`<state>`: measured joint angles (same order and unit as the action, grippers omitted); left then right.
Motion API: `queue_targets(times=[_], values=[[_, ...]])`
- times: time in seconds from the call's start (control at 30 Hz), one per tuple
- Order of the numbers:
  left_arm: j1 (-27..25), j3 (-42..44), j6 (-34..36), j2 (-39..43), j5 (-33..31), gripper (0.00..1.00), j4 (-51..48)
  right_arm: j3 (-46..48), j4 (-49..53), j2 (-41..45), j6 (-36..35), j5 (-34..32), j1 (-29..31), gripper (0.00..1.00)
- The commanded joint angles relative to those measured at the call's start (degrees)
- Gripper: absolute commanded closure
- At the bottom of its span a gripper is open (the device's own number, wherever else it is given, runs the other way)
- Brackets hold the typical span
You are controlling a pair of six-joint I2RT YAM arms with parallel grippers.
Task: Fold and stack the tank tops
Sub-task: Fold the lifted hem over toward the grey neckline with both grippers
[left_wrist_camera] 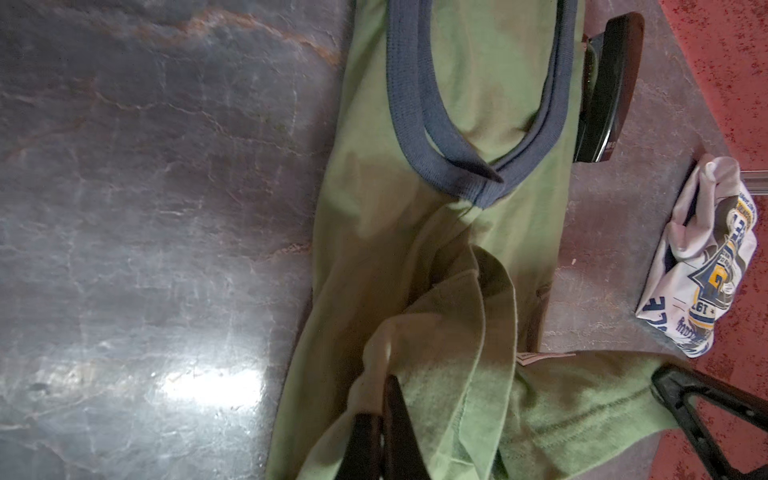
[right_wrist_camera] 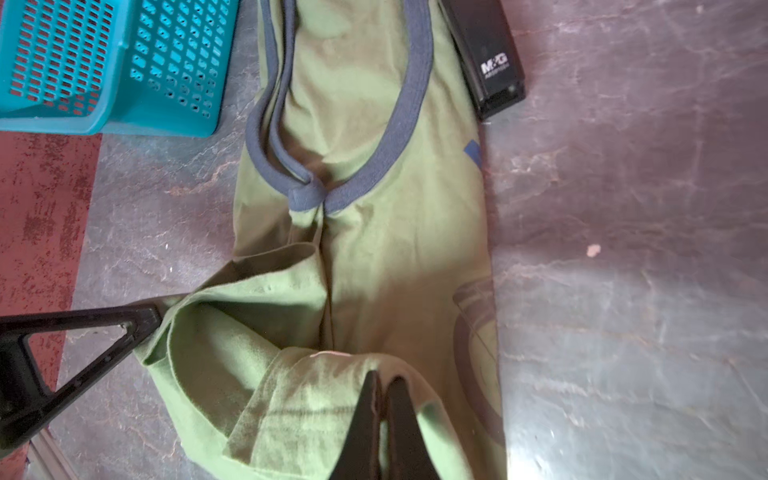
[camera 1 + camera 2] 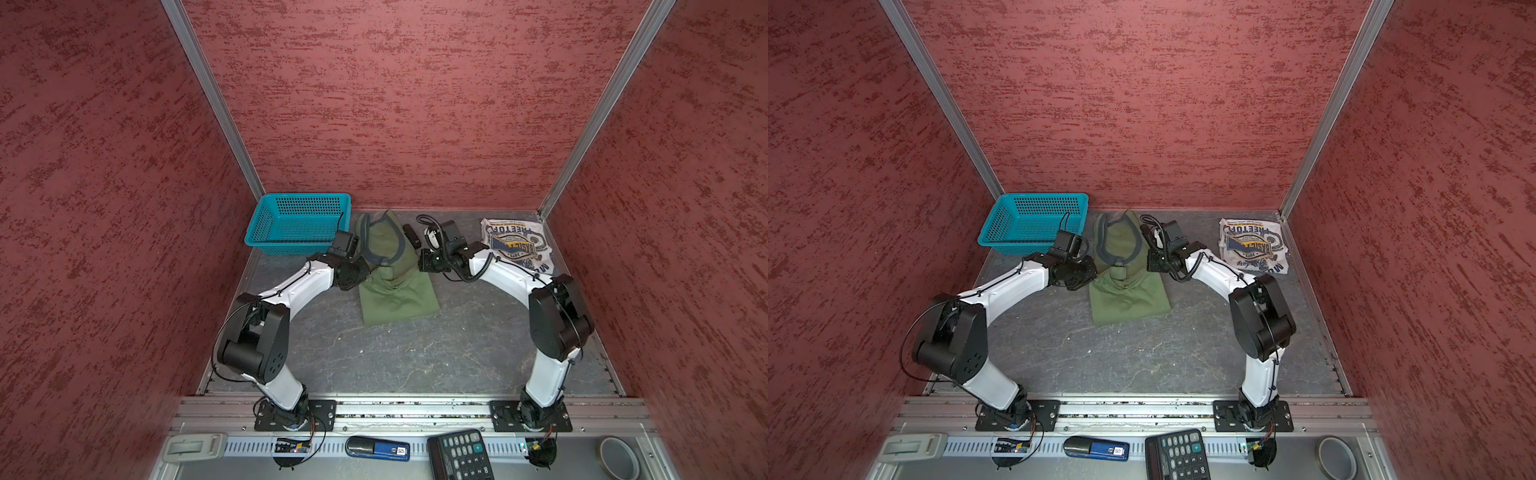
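Two garments in play on the table. The white tank top lies folded flat in the far right corner, emblem up, well apart from the work. The green tank top lies mid-table toward the back wall, between the teal basket and a black stapler that sits just beside its shoulder. Tool state: the left gripper is clamped tight on a pinch of green cloth, and the right gripper is clamped the same way on the opposite side of the same raised layer, whose stitched hem shows between them. We judge the step in hand to be the crosswise fold of the green top, with the hem layer held up over the body, short of the grey-blue neckline trim. The next move calls for both arms to travel together toward the back wall, keeping the layer taut and level, then to lay it down square before letting go — uneven travel would likely skew the fold. The white top looks already folded, so finishing the green one and the stacking remain. Orientation: the green top's long axis runs from the arm bases to the back wall, close to straight; neckline and straps point at the back wall, and the wider end faces the bases. Its print shows only along one edge.
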<state>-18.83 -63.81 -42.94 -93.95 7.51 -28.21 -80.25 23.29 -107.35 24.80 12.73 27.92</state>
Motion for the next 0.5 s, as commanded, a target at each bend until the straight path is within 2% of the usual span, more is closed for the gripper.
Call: queue_targets(times=[0.0,0.13,0.2,0.3,0.37,0.47], values=[[1.2,-1.4,1.9,-1.5,-0.4,0.97,3.3,-2.7,-1.4,-1.9,-1.2,1.0,-1.4,1.00],[2.0,-2.3,2.8,-4.0,-0.4,0.94,4.3,-4.6,-1.0,-4.9,-1.1,0.6,-2.0,1.00],[2.3,-2.9,3.2,-5.4,-0.5,0.89,4.4,-5.1,-0.7,-6.0,-1.1,0.2,-2.2,0.95],[2.6,-3.9,3.9,-7.2,-1.1,0.77,4.0,-6.1,0.0,-7.0,-1.3,-1.6,-2.7,0.79],[2.9,-5.2,4.4,-8.1,-2.0,0.66,1.9,-7.0,1.8,-7.0,-1.6,-4.3,-2.8,0.62],[2.9,-6.3,6.1,-7.2,-3.2,0.52,-0.8,-6.4,3.5,-5.1,-2.5,-7.3,-2.7,0.50]])
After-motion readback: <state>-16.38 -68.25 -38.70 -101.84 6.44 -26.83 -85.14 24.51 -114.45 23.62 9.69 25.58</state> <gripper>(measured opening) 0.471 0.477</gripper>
